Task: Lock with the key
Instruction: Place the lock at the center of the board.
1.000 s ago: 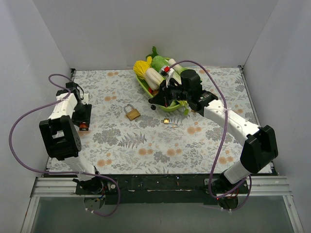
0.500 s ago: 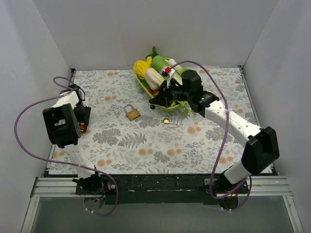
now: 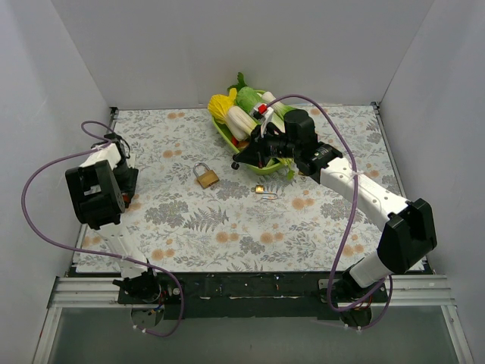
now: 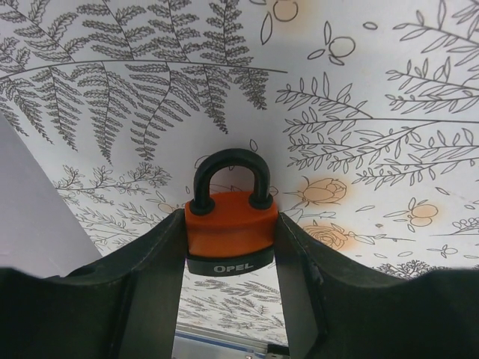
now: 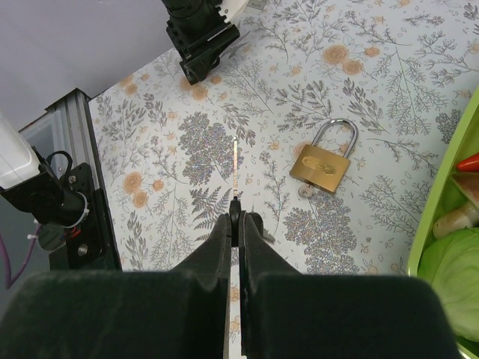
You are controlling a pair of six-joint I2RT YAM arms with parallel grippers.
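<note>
An orange padlock [image 4: 230, 224] with a black shackle, marked OPEL, is clamped by its sides in my left gripper [image 4: 230, 241], above the floral table cover. From above, that left gripper [image 3: 129, 191] is at the table's left edge with the orange padlock [image 3: 131, 200] showing at its tip. My right gripper [image 5: 238, 221] is shut on a key [image 5: 236, 172], whose thin blade points forward, seen edge-on. From above, the right gripper [image 3: 244, 161] hovers near the green tray, well apart from the orange padlock.
A brass padlock [image 3: 205, 175] lies flat mid-table, also the brass padlock [image 5: 323, 164] to the left of the key. A small brass padlock with a long shackle lies nearby. A green tray [image 3: 224, 135] of vegetables stands at the back. White walls enclose the table.
The left arm's gripper has come down and shifted a little with the padlock. The right arm has barely moved.
</note>
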